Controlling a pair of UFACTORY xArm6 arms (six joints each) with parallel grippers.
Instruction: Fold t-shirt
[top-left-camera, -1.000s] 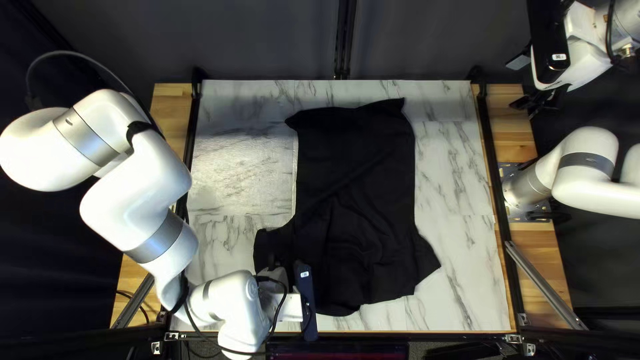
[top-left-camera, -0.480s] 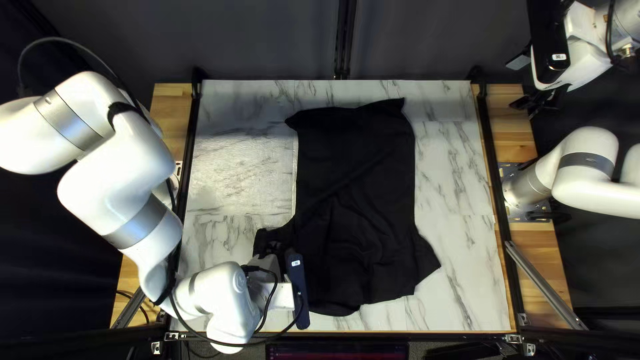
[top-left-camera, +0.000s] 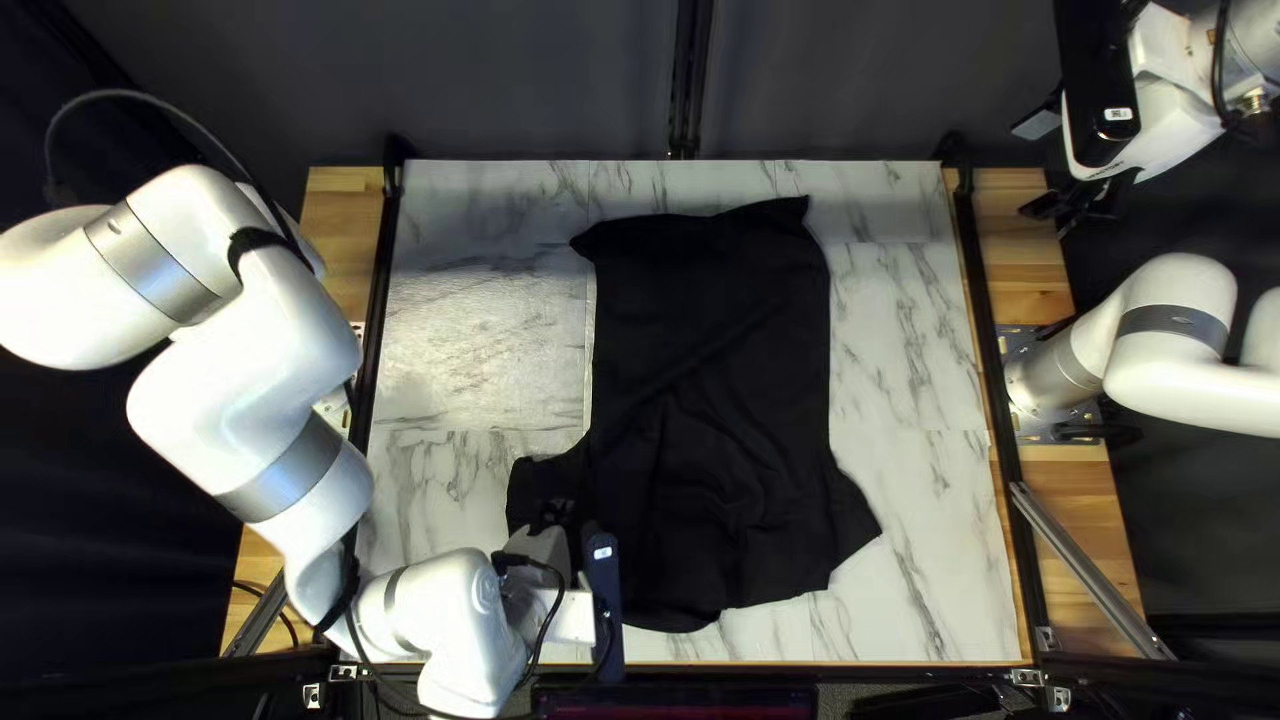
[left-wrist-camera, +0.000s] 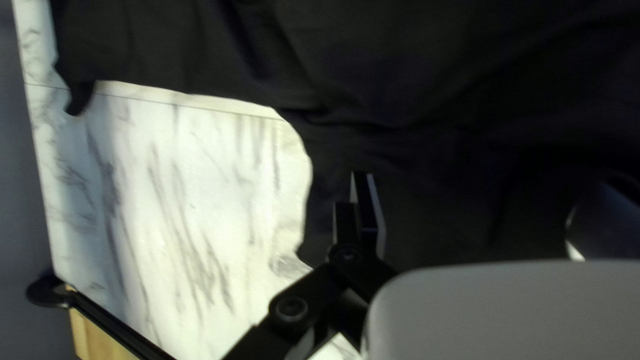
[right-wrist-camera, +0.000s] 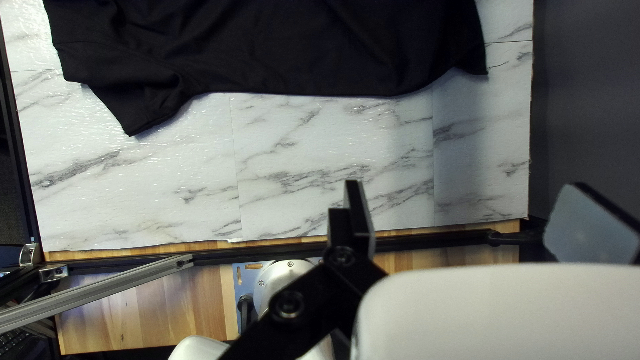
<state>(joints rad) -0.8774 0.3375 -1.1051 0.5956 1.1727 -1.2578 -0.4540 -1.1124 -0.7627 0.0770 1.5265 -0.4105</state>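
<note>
Marbled tabletop point(top-left-camera: 487, 320), black t-shirt point(top-left-camera: 714, 347), left fingers point(left-wrist-camera: 367, 210) apart, right fingers point(right-wrist-camera: 359, 213) apart, small white labels point(top-left-camera: 1118, 115).

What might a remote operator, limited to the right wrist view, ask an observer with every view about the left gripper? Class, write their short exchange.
Operator: My right wrist view doesn't show the left gripper. Where is it?
Observer: The left gripper is over the black t-shirt, at the sleeve toward the left of the top left view.
Operator: Is it clamped on the cloth?
Observer: No, the left wrist view shows its fingers standing wide apart.
</note>
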